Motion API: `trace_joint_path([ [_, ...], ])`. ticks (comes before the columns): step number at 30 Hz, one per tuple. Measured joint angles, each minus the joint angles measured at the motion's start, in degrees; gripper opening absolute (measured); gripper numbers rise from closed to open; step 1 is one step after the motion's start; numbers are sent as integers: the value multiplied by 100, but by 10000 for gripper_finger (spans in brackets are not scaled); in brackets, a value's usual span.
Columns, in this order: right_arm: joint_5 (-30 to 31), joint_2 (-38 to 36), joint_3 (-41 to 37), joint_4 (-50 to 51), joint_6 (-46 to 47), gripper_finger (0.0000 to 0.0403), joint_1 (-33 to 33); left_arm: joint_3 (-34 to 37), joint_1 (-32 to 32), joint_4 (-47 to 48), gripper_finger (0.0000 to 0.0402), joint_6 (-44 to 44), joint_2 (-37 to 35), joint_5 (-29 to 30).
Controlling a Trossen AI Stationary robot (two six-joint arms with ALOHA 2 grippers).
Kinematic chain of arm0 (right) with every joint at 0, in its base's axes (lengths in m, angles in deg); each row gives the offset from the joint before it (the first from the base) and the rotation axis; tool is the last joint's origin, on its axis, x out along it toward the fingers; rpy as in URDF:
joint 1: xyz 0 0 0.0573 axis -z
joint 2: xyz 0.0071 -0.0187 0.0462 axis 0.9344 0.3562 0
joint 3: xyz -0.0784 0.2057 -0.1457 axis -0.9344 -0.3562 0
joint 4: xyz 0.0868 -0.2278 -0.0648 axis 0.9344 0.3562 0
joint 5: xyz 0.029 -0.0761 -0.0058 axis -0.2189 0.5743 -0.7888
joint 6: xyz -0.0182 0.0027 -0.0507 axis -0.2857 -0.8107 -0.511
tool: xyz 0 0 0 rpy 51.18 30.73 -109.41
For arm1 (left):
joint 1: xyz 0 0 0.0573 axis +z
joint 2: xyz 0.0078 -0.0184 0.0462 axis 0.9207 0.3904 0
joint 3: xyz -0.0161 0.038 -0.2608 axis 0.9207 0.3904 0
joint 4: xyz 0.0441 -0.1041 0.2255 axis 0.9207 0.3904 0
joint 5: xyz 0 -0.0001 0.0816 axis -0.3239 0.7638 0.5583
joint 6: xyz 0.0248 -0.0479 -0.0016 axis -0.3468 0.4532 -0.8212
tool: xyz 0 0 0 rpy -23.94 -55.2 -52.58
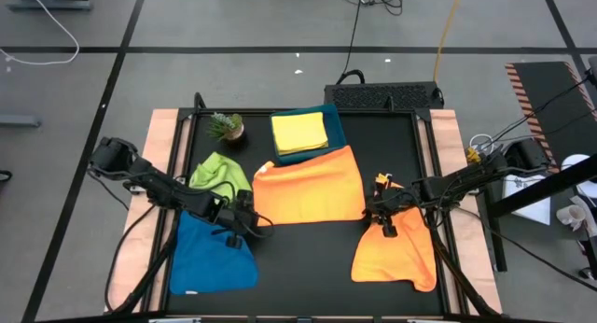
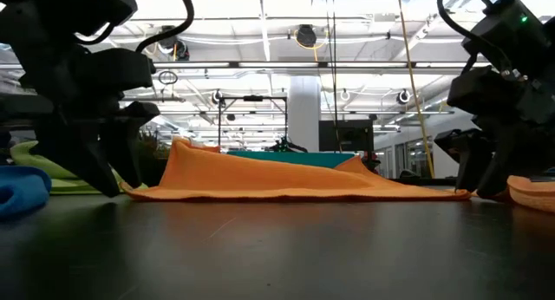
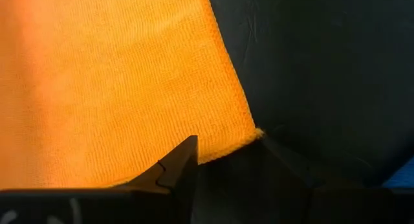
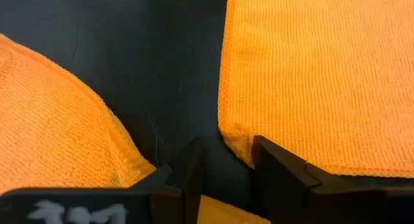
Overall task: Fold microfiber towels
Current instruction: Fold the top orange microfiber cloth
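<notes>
The left pincer and right pincer each stood spread at a near corner of the flat orange towel mid-desk, nothing pinched yet, apparently so both corners could be lifted for folding.

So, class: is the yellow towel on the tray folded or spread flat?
Folded. The yellow towel is a compact, layered square on the teal tray.

A black table carries orange towels at centre and four o'clock, blue towel at eight, green towel at nine, plant at eleven, teal tray at twelve.
</notes>
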Motion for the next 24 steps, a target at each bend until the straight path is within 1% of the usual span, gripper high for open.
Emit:
trace_joint_path([
  [6,43,103,1,-72,-36,125,0,-11,-6,-232,154,-71,343,29],
  [9,179,304,14,-204,-30,124,0,-19,-6,-332,154,-126,450,82],
  [11,196,451,15,-326,-24,116,0,-17,-9,-348,149,-127,459,136],
  [13,214,547,15,-411,-24,99,0,-15,-10,-359,134,-166,451,130],
  [15,214,584,15,-462,-2,73,0,-15,-10,-369,110,-192,451,98],
  [19,163,539,13,-501,12,13,0,-11,-10,-351,36,-170,458,-54],
  [20,149,517,10,-502,24,8,0,-11,-10,-353,19,-164,459,-92],
  [21,146,486,6,-504,82,7,0,-11,-12,-358,11,-112,448,-112],
  [24,71,309,-8,-447,296,11,-14,-54,-87,-318,10,65,350,-86],
])
